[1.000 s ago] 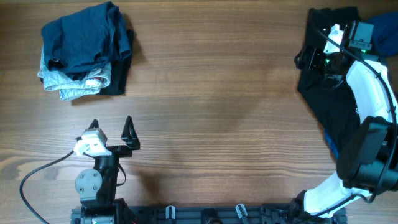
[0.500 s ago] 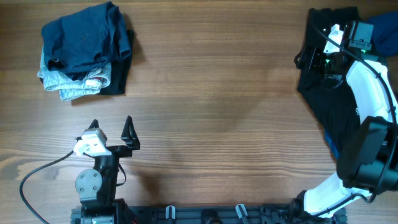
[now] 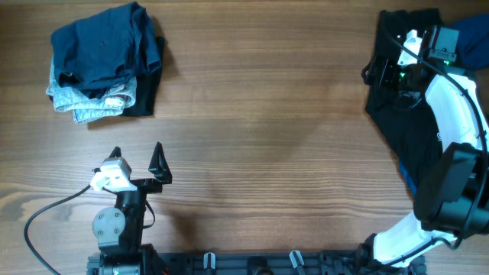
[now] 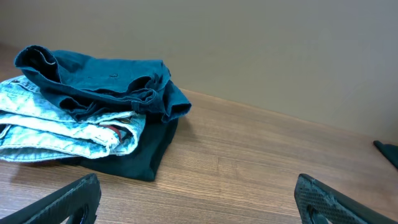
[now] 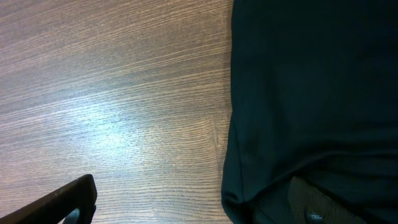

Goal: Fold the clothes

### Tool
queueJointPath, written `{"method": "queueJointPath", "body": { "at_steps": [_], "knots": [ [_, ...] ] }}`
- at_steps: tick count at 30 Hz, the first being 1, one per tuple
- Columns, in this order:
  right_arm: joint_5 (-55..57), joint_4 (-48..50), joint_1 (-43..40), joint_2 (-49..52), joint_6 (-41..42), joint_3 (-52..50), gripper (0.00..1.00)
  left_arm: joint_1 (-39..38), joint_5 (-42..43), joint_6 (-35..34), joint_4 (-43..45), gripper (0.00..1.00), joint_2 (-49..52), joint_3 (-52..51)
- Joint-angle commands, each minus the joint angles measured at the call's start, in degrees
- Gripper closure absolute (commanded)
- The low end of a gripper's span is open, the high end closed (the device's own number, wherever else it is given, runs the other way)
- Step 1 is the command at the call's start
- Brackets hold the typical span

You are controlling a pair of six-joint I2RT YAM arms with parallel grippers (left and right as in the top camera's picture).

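Observation:
A dark navy garment (image 3: 409,126) lies spread at the right edge of the table. In the right wrist view its left edge (image 5: 298,93) fills the right half. My right gripper (image 3: 384,74) is open over that edge, one finger above bare wood and one above the cloth (image 5: 193,202). It holds nothing. A pile of folded clothes (image 3: 103,61) lies at the far left: dark blue shorts on top, light denim under them, a dark piece at the bottom. It also shows in the left wrist view (image 4: 93,106). My left gripper (image 3: 137,159) is open and empty near the front edge (image 4: 199,202).
The brown wooden table (image 3: 260,130) runs between the pile and the dark garment. A black cable (image 3: 46,221) loops at the front left by the left arm's base. A beige wall (image 4: 249,43) stands behind the table.

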Motion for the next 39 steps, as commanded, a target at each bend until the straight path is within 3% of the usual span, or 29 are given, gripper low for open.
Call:
{"method": "queueJointPath", "body": {
  "at_steps": [1,16,19,23,27,30,39],
  "knots": [
    [0.31,-0.04,0.11,-2.12,-0.39,0.59,0.0,0.39,-0.5,-0.74,-0.63,0.0,-0.5,-0.04],
    [-1.73,-1.33,4.44,-47.5,-0.55,0.33,0.0,0.39,-0.5,-0.74,-0.63,0.0,-0.5,-0.04],
    [-1.86,-0.74,4.92,-52.85,-1.29,-2.47,0.0,0.39,-0.5,-0.74,-0.66,0.0,-0.5,-0.04],
    [-1.86,11.34,9.27,-61.96,-9.29,-16.68,0.0,0.39,-0.5,-0.74,-0.63,0.0,-0.5,-0.04],
    [-1.92,36.09,14.69,-74.1,-9.29,-40.72,0.0,0.39,-0.5,-0.74,-0.63,0.0,-0.5,-0.04],
    [-2.91,49.37,15.1,-81.24,-7.8,-54.8,0.0,0.39,-0.5,-0.74,-0.63,0.0,-0.5,-0.04],
    [-2.67,53.35,15.06,-102.47,-7.87,-75.78,0.0,0.39,-0.5,-0.74,-0.63,0.0,-0.5,-0.04]
  ]
}}
